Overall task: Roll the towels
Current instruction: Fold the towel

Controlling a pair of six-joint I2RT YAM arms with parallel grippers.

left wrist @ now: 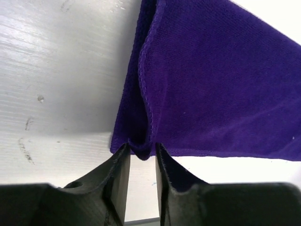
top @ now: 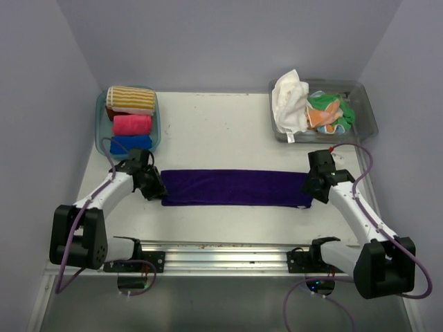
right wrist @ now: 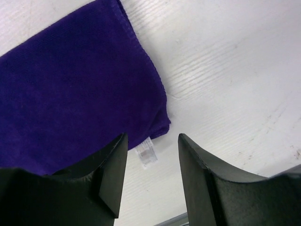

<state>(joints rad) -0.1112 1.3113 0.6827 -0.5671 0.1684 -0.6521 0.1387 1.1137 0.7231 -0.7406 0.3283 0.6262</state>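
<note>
Our left gripper stands narrow, with a puckered fold from the left end of the purple towel sitting between its tips. We cannot tell whether the fingers press that fold or merely flank it. Our right gripper is spread wide and holds nothing; the towel's near right corner and its small white label lie just ahead of the gap. From above, the two arms sit at the towel's short ends, and the towel lies flat on the white table as a long folded strip running left to right. We judge that it is drawn smooth this way because an even strip rolls cleanly. The clear tub at far left holds a striped roll, a pink roll and a blue roll, so it reads as the place for finished work. The far-right tub holds a loose white towel and green and orange cloths, apparently waiting their turn.
</note>
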